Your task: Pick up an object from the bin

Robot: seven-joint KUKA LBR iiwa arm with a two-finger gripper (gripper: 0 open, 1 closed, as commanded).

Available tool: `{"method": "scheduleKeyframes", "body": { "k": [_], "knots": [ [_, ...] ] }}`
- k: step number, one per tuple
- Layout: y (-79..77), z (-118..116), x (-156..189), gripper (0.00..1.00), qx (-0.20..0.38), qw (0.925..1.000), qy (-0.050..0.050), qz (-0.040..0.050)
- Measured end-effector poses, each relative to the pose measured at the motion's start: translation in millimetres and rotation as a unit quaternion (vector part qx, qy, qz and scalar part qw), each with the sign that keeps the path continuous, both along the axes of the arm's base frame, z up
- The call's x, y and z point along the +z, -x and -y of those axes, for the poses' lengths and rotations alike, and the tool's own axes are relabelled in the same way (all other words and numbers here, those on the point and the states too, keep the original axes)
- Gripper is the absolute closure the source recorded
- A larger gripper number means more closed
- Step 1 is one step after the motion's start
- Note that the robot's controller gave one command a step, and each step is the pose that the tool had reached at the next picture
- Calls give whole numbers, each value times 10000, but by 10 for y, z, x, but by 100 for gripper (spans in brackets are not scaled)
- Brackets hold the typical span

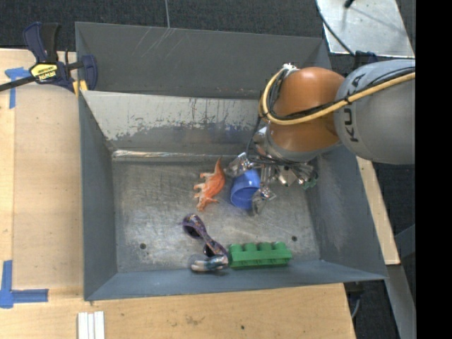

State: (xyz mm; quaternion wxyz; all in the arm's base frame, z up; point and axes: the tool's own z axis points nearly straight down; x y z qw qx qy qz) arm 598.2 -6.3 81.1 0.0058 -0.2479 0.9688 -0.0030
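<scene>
My gripper [264,181] hangs low over the right middle of the bin, under the arm's orange cover. A small blue cup [243,189] lies tilted right against its lower left side, partly covered by the gripper's metal parts. Just left of the cup, an orange toy dinosaur [210,186] stands on the bin floor, apart from the gripper.
A purple and grey strap-like thing [203,240] lies toward the front of the bin. Its end touches a green toy brick [259,254] against the front wall. The arm reaches in over the bin's right wall.
</scene>
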Motion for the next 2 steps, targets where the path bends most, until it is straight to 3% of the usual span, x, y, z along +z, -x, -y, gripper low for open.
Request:
{"method": "scheduleKeyframes", "body": {
  "k": [1,2],
  "knots": [
    [26,-8,140,100,-5,10000,-12,-53],
    [12,-11,272,100,-4,10000,-14,-33]
  ]
}}
